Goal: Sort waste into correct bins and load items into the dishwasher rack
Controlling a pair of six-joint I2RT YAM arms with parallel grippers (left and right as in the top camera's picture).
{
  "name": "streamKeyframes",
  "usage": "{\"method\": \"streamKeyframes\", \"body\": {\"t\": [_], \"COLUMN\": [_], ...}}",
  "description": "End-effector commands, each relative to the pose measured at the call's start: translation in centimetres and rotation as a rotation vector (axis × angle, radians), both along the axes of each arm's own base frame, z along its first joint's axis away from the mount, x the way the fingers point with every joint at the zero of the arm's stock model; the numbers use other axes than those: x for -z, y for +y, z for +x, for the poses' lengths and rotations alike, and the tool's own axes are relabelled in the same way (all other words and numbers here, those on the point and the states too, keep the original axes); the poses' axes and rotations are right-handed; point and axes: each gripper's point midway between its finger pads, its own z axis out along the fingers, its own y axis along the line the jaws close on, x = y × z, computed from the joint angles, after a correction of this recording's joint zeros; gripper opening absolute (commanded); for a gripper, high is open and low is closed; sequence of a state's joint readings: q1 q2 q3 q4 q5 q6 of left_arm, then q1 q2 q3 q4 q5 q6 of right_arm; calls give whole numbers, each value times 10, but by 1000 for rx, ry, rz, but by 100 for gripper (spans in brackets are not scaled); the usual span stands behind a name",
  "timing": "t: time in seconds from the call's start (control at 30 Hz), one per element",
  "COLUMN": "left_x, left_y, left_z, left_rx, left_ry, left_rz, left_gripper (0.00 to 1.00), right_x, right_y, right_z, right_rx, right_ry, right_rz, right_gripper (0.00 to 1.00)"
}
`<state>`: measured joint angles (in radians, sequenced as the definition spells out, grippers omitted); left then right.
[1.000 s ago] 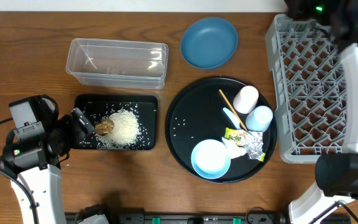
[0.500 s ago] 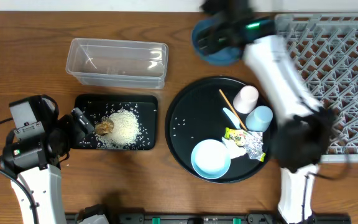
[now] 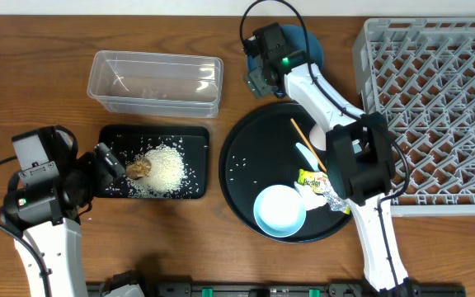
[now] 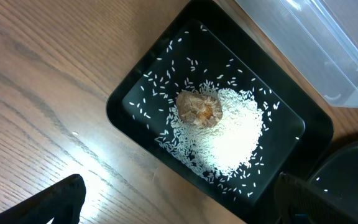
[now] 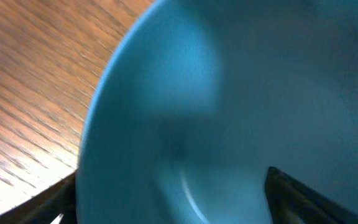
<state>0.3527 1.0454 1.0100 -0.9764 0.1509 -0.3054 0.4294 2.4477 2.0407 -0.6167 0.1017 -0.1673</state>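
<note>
Spread wide and empty, the right hand [image 3: 258, 70] hovers across the left rim of the blue round plate [image 5: 241, 81], which lies flat on the worktop, left of the big grey lattice dishwasher rack [image 3: 435, 107].

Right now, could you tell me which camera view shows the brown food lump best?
The left wrist view: the brown food lump sits large and sharp against the rice. Overhead shows it only small; the right wrist view shows the blue plate instead.
</note>
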Motion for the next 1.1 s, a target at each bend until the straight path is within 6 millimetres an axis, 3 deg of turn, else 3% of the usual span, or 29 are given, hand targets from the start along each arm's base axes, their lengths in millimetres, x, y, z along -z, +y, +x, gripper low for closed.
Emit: {"method": "streamKeyframes", "body": {"t": [0.0, 0.03, 0.07, 0.13, 0.27, 0.37, 0.47, 0.6, 0.7, 0.83, 0.97, 1.07], "left_x": [-7, -7, -7, -7, -7, -7, -7, -7, -7, -7, -7, -7], "left_y": [3, 3, 3, 3, 3, 3, 3, 3, 3, 3, 3, 3], "left_z": [2, 2, 2, 2, 2, 2, 2, 2, 2, 2, 2, 2], "left_rx": [11, 11, 11, 11, 11, 11, 11, 11, 11, 11, 11, 11], "left_ry": [-15, -15, -15, -15, -15, -15, -15, -15, -15, -15, -15, -15], "left_rz": [18, 18, 18, 18, 18, 18, 18, 18, 18, 18, 18, 18], "left_gripper": [98, 98, 98, 98, 98, 98, 98, 98, 98, 98, 98, 98], "right_x": [13, 14, 14, 14, 13, -5, -49, -142, -208, -272, -314, -332], "right_y": [-7, -6, -6, -5, -3, -3, 2, -5, -37, -94, -151, -190], "right_z": [0, -1, -2, -2, -4, -2, 2, 5, 5, -6, -23, -36], "right_rx": [5, 0, 1, 18, 35, 68, 50, 34, 63, 135, 217, 286], "right_ry": [25, 33, 37, 40, 55, 42, 24, -50, -141, -236, -307, -336], "right_rz": [-9, -3, -1, 9, 40, 80, 203, 428, 515, 554, 556, 547], "right_gripper": [60, 34, 19, 4, 1, 1, 1, 1, 1, 1, 1, 1]}}
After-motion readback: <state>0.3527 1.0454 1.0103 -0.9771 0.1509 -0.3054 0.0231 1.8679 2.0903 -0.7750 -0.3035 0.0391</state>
